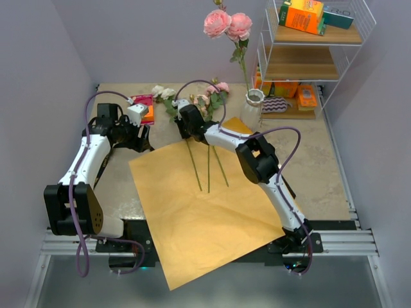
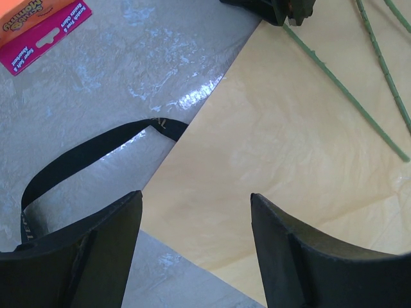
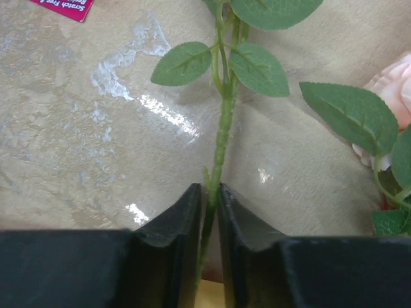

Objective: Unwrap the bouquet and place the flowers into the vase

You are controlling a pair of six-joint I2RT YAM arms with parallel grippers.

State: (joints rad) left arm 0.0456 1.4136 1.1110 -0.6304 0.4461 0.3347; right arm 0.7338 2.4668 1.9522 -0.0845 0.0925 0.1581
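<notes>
The right arm stretches far out over the paper (image 1: 192,212), low to the table (image 1: 321,160). The right gripper (image 3: 210,192) is squeezed tight on a green rose stem (image 3: 221,128), and its leaves spread just ahead. Other stems (image 1: 208,167) lie on the paper behind it. The vase (image 1: 254,102) stands off to its right with two pink roses (image 1: 228,24) in it. The left arm is bent. The left gripper (image 2: 196,205) hangs with its fingers apart, holding nothing. The paper's edge lies under it, and the black ribbon (image 2: 83,151) is to its left.
</notes>
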